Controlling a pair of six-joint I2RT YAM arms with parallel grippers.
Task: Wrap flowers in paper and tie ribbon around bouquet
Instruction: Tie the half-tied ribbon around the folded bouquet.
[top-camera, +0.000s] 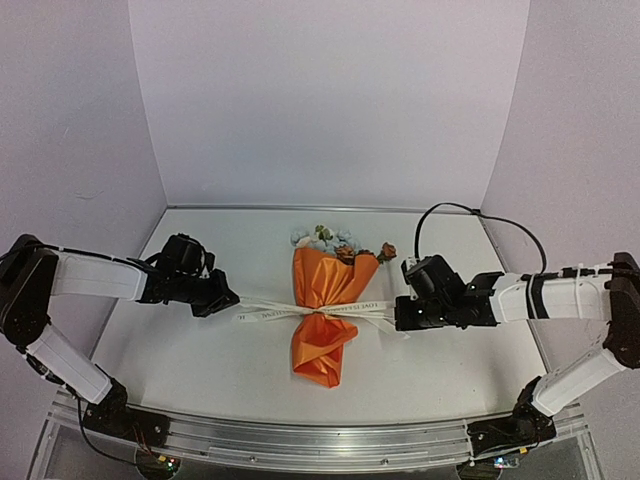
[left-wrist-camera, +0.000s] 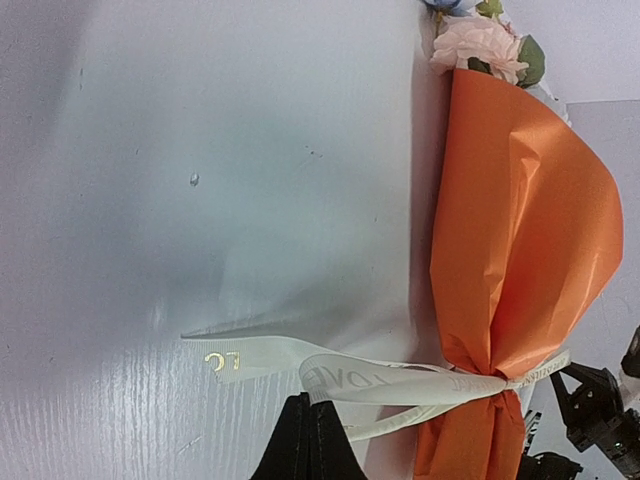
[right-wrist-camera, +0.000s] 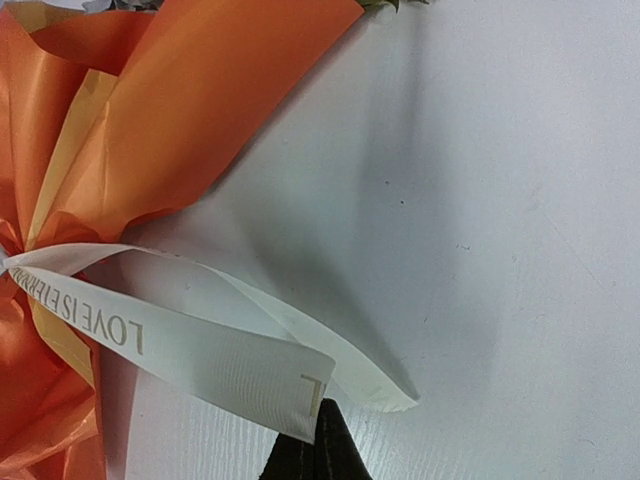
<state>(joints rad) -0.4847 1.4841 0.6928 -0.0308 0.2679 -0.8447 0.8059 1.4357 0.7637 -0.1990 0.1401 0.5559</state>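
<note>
Shut tight both sides: left gripper at 9 o'clock of bouquet, right gripper at 3; both pinching ribbon. Tied round paper waist, mid-table. Toward 12, flowers at wide end.

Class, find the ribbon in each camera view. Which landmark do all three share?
Top external: the ribbon crosses the centre, around the orange paper.
Left wrist: ribbon lower right, knotted on the paper.
Right wrist: ribbon lower left, round the paper.
Shared landmark: the orange paper.
</note>
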